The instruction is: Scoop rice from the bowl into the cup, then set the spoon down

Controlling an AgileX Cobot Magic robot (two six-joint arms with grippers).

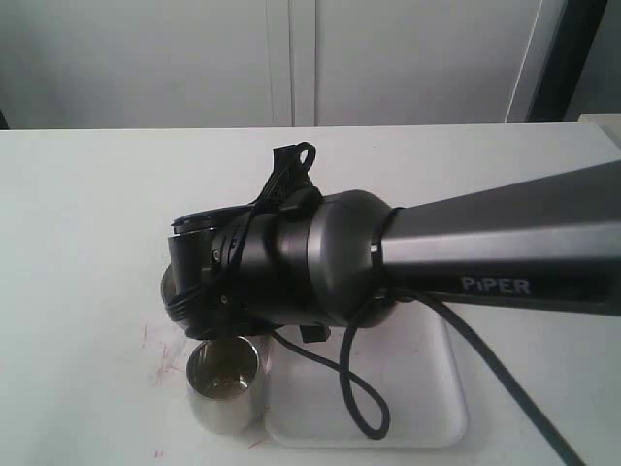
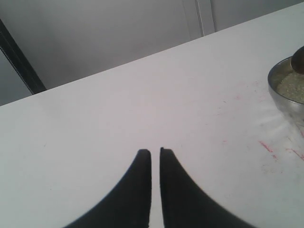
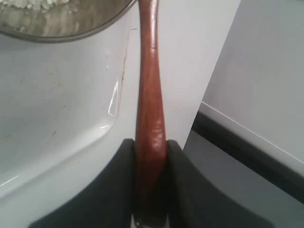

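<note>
Spoon handle sits clamped in the right gripper, its scoop out of view past the bowl rim, with rice showing inside. This looks like the scooping step: lift level, travel low to the cup just beside the tray, and tip slowly over its mouth. The left gripper hangs over bare table, jaws almost together and empty.
</note>
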